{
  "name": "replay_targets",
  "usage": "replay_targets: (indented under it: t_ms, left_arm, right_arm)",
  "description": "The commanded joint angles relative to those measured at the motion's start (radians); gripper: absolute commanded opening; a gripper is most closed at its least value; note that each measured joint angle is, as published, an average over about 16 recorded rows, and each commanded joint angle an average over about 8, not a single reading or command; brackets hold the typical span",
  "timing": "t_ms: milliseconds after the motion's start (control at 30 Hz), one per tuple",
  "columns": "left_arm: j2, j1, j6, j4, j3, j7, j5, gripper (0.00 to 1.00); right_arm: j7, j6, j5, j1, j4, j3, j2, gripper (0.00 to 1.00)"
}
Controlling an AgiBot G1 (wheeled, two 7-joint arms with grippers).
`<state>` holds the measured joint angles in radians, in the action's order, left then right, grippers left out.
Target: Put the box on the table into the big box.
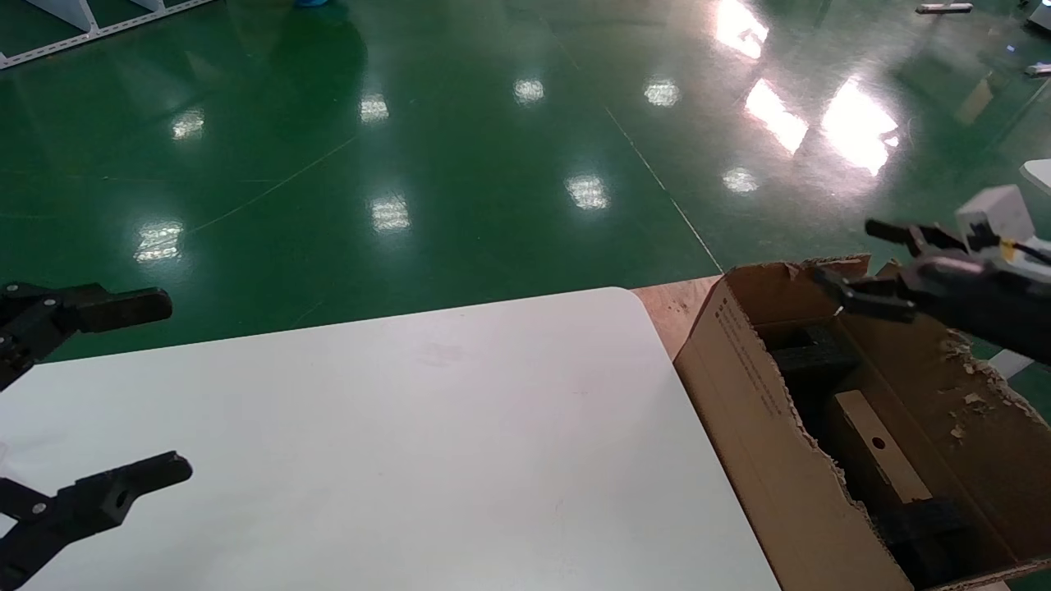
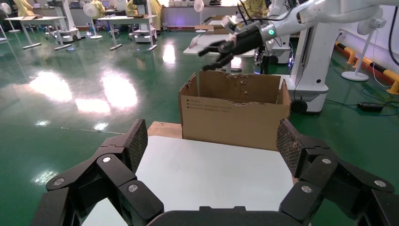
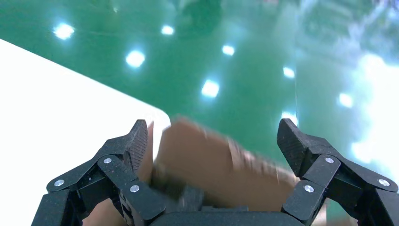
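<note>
**Small box lies in the carton, both hands wide open**

The green floor [image 1: 460, 148] spreads glossy around everything, throwing back the ceiling lights. On it stands the white worktop [image 1: 394, 443], its rounded far corner just beside the carton [image 1: 764, 460] — a big brown corrugated box with ragged torn flaps and a strip of small print down the side facing the worktop. A bit of bare wooden board [image 1: 669, 304] shows between the worktop's corner and the carton's far end.

Inside the carton, black foam [image 1: 813, 353] fills the far end, and more dark foam sits at the near end. Between them lies the box [image 1: 878, 455], a small oblong brown one, resting lengthwise on the carton's floor with the face that bears a round hole turned up.

The right hand [image 1: 862, 267] hangs above the carton's far rim, fingers spread apart and holding nothing; its own camera looks down past them at a blurred brown flap and the worktop's corner. The left hand [image 1: 152, 390] sits out over the worktop's left edge, well apart from the carton — jaws wide, nothing between them.
</note>
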<state>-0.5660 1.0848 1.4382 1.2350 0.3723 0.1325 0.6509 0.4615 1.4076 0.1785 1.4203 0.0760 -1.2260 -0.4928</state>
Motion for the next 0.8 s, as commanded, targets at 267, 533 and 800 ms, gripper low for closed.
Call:
replay_targets:
  t_ms: [267, 533, 800]
  left_arm:
    - [0.0, 0.0, 0.0, 0.0, 0.0, 0.0, 0.0, 1.0]
    - [0.0, 0.0, 0.0, 0.0, 0.0, 0.0, 0.0, 1.0]
    - [0.0, 0.0, 0.0, 0.0, 0.0, 0.0, 0.0, 1.0]
  right_arm:
    - [0.045, 0.011, 0.016, 0.081, -0.04, -0.02, -0.022, 1.0]
    - [0.031, 0.006, 0.017, 0.054, -0.032, -0.009, -0.016, 1.0]
    - [-0.029, 0.013, 0.062, 0.019, -0.145, 0.073, -0.024, 1.0]
